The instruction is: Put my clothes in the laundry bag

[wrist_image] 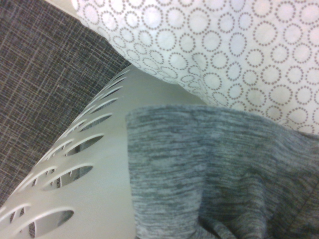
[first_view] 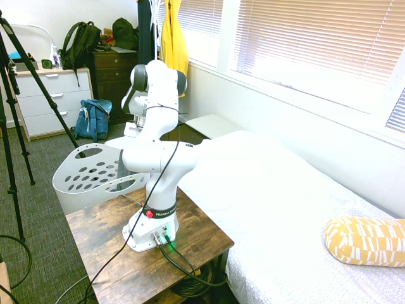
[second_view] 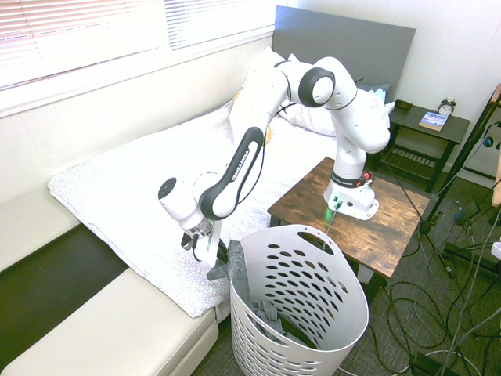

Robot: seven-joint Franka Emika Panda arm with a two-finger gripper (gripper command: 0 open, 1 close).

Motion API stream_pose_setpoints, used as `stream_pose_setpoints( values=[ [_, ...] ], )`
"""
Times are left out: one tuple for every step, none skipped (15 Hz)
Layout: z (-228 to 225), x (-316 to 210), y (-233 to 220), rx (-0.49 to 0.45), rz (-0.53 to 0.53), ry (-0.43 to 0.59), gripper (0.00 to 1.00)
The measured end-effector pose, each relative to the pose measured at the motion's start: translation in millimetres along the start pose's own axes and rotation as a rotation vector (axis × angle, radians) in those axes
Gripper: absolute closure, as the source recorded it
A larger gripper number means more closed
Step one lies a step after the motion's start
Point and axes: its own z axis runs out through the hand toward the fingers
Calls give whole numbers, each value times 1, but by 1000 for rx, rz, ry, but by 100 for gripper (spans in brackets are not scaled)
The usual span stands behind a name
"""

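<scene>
One dark grey fabric garment (second_view: 237,274) drapes over the rim of the white, oval-holed plastic laundry basket (second_view: 356,294).
Your fingers (second_view: 222,255) are clamped on its outer end, beside the basket; the rest hangs down inside.

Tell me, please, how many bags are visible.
3: black bag by the white dresser, dark bag on the brown dresser, blue bag on the floor. Some may be hidden.
</scene>
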Motion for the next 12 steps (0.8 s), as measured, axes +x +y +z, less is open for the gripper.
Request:
stream_pose_setpoints(
  values=[
    [-6, 0, 6, 5, 8, 6, 100],
    [-17, -3, 13, 13, 17, 15, 100],
    [-28, -9, 22, 12, 26, 26, 100],
    [-41, -18, 32, 10, 36, 44, 100],
    [-57, -33, 41, 12, 45, 64, 100],
    [-75, -50, 50, 20, 51, 82, 100],
    [-87, -69, 57, 28, 56, 98, 100],
    [-96, -91, 64, 39, 60, 112, 100],
    [-96, -110, 69, 43, 66, 124, 100],
    [-92, -128, 73, 53, 77, 138, 100],
    [-85, -141, 74, 82, 84, 158, 0],
    [-78, -149, 74, 114, 88, 180, 0]
  ],
)
